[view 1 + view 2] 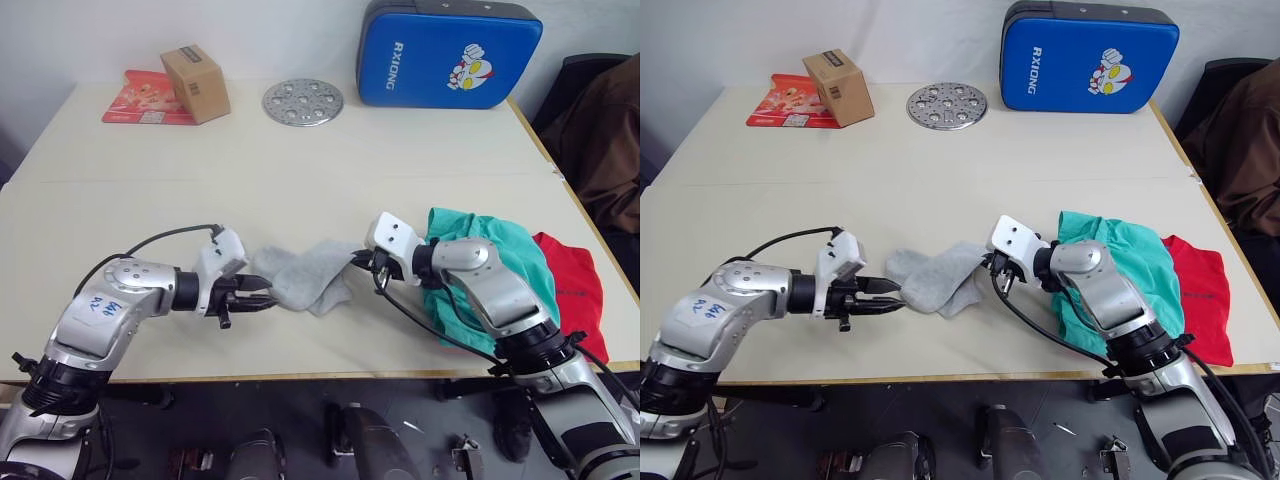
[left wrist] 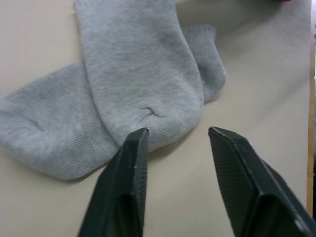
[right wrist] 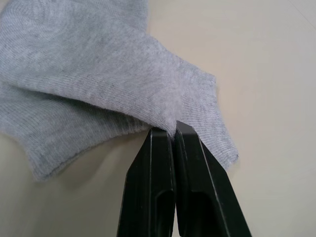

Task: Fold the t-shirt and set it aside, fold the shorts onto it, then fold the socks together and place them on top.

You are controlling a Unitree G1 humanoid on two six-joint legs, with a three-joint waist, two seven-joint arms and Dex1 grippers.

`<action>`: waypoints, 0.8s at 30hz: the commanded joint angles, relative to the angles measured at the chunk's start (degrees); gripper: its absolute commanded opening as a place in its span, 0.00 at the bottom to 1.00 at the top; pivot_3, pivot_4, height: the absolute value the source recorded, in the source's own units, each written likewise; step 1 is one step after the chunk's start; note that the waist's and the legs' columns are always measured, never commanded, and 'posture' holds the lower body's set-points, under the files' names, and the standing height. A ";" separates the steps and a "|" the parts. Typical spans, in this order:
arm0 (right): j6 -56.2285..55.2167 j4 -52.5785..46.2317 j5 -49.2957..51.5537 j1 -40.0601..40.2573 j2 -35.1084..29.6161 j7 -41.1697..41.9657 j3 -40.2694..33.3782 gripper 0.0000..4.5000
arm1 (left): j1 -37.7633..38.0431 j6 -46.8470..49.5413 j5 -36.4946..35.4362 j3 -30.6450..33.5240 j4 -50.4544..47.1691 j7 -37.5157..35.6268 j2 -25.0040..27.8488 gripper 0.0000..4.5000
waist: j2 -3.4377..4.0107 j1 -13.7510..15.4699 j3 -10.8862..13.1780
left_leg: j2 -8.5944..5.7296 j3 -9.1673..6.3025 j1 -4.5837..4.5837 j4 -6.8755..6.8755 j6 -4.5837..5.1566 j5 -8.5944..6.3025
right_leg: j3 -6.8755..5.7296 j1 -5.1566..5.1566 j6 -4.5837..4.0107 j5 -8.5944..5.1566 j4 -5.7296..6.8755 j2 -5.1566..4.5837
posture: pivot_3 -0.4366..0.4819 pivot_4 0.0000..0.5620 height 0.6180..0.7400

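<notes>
The grey socks (image 1: pixel 308 275) are laid overlapped near the front edge of the surface (image 1: pixel 300 170). One sock edge is clamped by the right end effector (image 3: pixel 173 132). The left end effector (image 2: pixel 173 143) is held apart, just beside the socks. The teal shorts (image 1: pixel 500 260) are piled on the red t-shirt (image 1: pixel 575 290) at the front right corner.

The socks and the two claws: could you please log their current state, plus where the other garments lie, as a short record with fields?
socks: two grey socks overlapping on the table, between the claws
left claw: open, one finger touching the sock edge, nothing gripped
right claw: shut on a fold of the upper sock
shorts: teal, lying over the red t-shirt beside the right arm
t-shirt: red, at the table's right edge, partly under the shorts
table: beige; cardboard box and metal disc at the far side
</notes>
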 commanded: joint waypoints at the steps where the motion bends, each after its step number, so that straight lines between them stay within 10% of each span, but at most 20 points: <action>1: -0.65 -2.14 -0.13 0.15 0.26 0.39 -1.09 0.00 | -0.88 -4.75 4.47 -2.59 1.65 0.31 -0.56 0.46 | 0.00 0.03 0.00 | 0.00 0.00 0.00 0.00 0.00 0.00 | 0.00 0.00 0.00 0.00 0.00 0.00 | 0.48 0.27 1.00; 5: -0.48 -2.46 -0.13 0.41 0.17 0.41 -1.20 0.00 | -1.12 -8.14 6.83 -4.09 3.76 0.30 -2.16 0.46 | 0.00 0.01 0.00 | 0.00 0.01 0.00 0.00 0.00 0.00 | 0.01 0.00 0.00 0.00 0.00 0.01 | 0.48 0.27 1.00; 13: -0.18 -2.92 -0.24 0.80 -0.10 0.10 -1.50 0.00 | -2.26 -9.49 7.55 -3.18 6.86 -0.17 -5.15 0.01 | 0.00 0.05 0.00 | 0.01 0.01 0.00 0.01 0.01 0.00 | 0.01 0.00 0.00 0.00 0.01 0.01 | 0.48 0.27 1.00; 24: 6.66 -13.27 4.45 2.18 -2.48 0.07 -7.78 0.00 | -9.88 -4.68 -0.20 2.42 8.53 -12.00 1.22 0.01 | 0.00 0.08 0.00 | 0.02 0.01 -0.10 0.04 0.00 0.00 | 0.00 -0.09 0.00 0.00 0.06 0.02 | 0.48 0.27 1.00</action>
